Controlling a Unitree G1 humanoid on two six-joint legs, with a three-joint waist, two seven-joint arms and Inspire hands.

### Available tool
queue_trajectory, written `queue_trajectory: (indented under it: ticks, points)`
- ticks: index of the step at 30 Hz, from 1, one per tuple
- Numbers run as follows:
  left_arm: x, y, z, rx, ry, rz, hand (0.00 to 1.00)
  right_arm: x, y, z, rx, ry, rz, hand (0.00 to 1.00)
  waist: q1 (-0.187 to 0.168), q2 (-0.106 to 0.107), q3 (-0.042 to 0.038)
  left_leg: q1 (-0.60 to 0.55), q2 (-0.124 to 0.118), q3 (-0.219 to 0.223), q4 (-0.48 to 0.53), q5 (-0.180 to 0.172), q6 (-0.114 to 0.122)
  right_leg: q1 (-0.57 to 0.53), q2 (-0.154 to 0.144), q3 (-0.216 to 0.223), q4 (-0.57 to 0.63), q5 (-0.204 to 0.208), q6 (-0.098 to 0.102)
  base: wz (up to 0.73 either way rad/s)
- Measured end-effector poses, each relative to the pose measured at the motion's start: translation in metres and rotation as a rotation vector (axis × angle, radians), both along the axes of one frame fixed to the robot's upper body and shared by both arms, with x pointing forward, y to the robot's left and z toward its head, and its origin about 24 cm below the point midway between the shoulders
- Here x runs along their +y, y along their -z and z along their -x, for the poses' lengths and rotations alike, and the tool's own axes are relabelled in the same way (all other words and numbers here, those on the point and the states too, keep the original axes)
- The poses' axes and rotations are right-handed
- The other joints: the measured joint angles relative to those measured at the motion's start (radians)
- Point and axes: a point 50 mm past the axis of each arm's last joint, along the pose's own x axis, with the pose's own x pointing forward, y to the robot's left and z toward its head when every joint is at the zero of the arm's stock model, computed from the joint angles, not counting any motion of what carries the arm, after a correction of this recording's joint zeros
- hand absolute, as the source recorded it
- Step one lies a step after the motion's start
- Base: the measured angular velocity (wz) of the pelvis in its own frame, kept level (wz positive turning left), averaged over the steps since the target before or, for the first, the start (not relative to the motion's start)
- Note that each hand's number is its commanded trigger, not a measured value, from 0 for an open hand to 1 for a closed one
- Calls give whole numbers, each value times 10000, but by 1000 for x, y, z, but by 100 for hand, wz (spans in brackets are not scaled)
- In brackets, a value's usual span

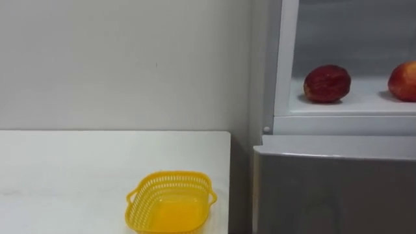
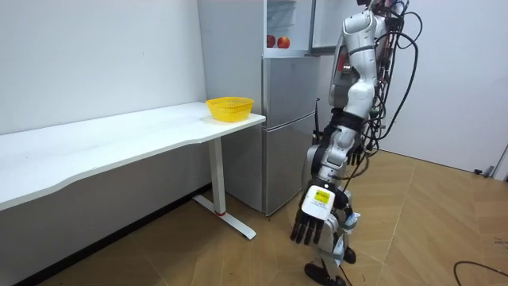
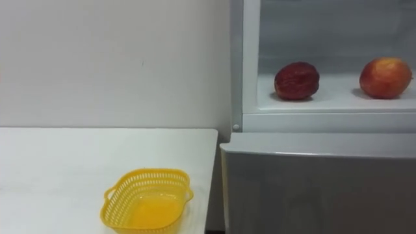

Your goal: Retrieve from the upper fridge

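Observation:
The upper fridge compartment [image 3: 325, 104] stands open. On its white shelf lie two fruits: a dark red one [image 3: 296, 80] on the left and a red-and-yellow apple [image 3: 385, 77] to its right. Both fruits [image 2: 276, 41] show small at the fridge top in the room view. I stand upright in front of the fridge. My left hand [image 2: 316, 216] hangs low beside my leg, fingers straight and holding nothing, far below the shelf.
A yellow mesh basket [image 1: 172, 175] with nothing in it sits on the white table [image 1: 65, 169], near the table's end beside the fridge. The grey lower fridge door [image 3: 325, 188] is closed. The upper door [image 2: 325, 24] is swung out toward me.

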Motion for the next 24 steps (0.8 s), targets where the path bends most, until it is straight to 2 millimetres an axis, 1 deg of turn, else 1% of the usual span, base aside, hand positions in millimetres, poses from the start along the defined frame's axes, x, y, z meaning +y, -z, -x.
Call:
queue_trajectory:
  ticks: [2, 3, 4, 5, 6, 7, 8, 9, 10, 11, 12, 14, 16, 18, 19, 21, 23, 24]
  points:
    - [-6, 3, -1, 327, 914, 332, 0, 2, 1, -1, 11, -44, -15, 0, -114, -43, -6, 16, 2, 18, 1, 1, -1, 32, 7, 12, 3, -1, 0, -2]
    - [-9, 4, -7, 402, 1533, 511, 0, 4, 1, -7, -110, -254, 31, 0, -211, -92, -25, 43, -1, 72, 1, 1, -1, 27, 13, 33, 8, -2, 1, -12]
    - [-13, 6, -12, 448, 2039, 681, 0, 4, 1, -8, -130, -354, 93, 0, -247, -63, 0, 71, 4, 183, 3, 1, -2, 21, 24, 122, 11, -2, 0, -15]
    - [-15, 7, -16, 432, 2223, 748, 0, 4, 1, -9, -201, -364, 109, 0, -269, -106, -21, 81, 7, 215, 4, 1, -2, 16, 32, 165, 14, -2, 0, -19]
    - [-16, 8, -23, 327, 2550, 869, 0, 5, 1, -11, -358, -372, 182, 0, -296, -84, -3, 119, 11, 303, -31, 0, -2, 7, 51, 250, 22, -2, 0, -19]
    - [-18, 8, -30, 180, 2763, 961, 0, 6, 1, -15, -559, -415, 267, 0, -326, -121, -13, 136, 15, 378, -57, 0, -3, -36, 71, 352, 49, -3, -1, -21]
    - [-18, 9, -32, 130, 2868, 1027, 0, 5, 0, -17, -684, -442, 319, 0, -329, -120, -10, 133, 38, 437, -72, 0, -3, -102, 86, 439, 94, -5, -3, -30]
    - [-19, 9, -38, -6, 3066, 1116, 0, 4, -1, -21, -908, -501, 433, 0, -384, -130, 3, 123, 86, 586, -89, -1, -4, -179, 102, 540, 129, -3, -9, -32]
    - [-20, 9, -43, -112, 3262, 1212, 0, 3, -2, -28, -1222, -579, 585, 0, -455, -149, -2, 117, 85, 692, -100, -1, -4, -245, 111, 602, 163, -3, -9, -33]
    - [-21, 9, -48, -226, 3464, 1291, 0, 3, -5, -35, -1612, -642, 751, 0, -524, -149, 0, 98, 88, 731, -115, -1, -3, -294, 120, 712, 170, -3, -9, -21]
    - [-22, 9, -51, -282, 3559, 1333, 0, 3, -6, -36, -1801, -667, 831, 0, -555, -159, 2, 88, 90, 761, -123, -1, -3, -323, 129, 770, 173, -3, -8, -16]
    - [-22, 9, -56, -451, 3697, 1402, 0, 4, -11, -46, -2496, -714, 998, 0, -702, -195, 9, 56, 94, 839, -132, -1, -3, -347, 137, 839, 187, 3, -7, -13]
    - [-22, 7, -63, -823, 3858, 1492, 0, 7, -17, -61, -3482, -628, 1099, 0, -717, -238, 18, 52, 102, 1028, -130, -1, -3, -516, 156, 1035, 282, 3, -7, -23]
    - [-24, 7, -64, -937, 4090, 1554, 0, 11, -22, -73, -4267, -572, 1095, 0, -717, -265, 9, 51, 106, 1198, -129, -1, -3, -531, 158, 1085, 293, 4, -7, -19]
    - [-25, 7, -66, -1093, 4185, 1554, 0, 14, -27, -79, -4793, -754, 1048, 0, -742, -259, 16, 49, 107, 1238, -126, -1, -4, -580, 149, 1097, 294, 4, -4, -10]
    - [-25, 6, -67, -1225, 4343, 1532, 0, 19, -33, -88, -5453, -1085, 942, 0, -781, -283, 3, 15, 108, 1238, -126, -1, -3, -629, 142, 1115, 294, 3, -2, -4]
    - [-25, 6, -68, -1353, 4432, 1514, 0, 24, -44, -97, -6230, -1363, 911, 0, -800, -292, -4, -96, 112, 1233, -119, -1, -4, -750, 138, 1187, 303, 8, 5, -5]
    - [-25, 5, -67, -1418, 4449, 1511, 0, 26, -53, -102, -6857, -1586, 906, 0, -804, -267, -13, -137, 112, 1236, -118, -1, -3, -854, 145, 1233, 314, 17, 12, -7]
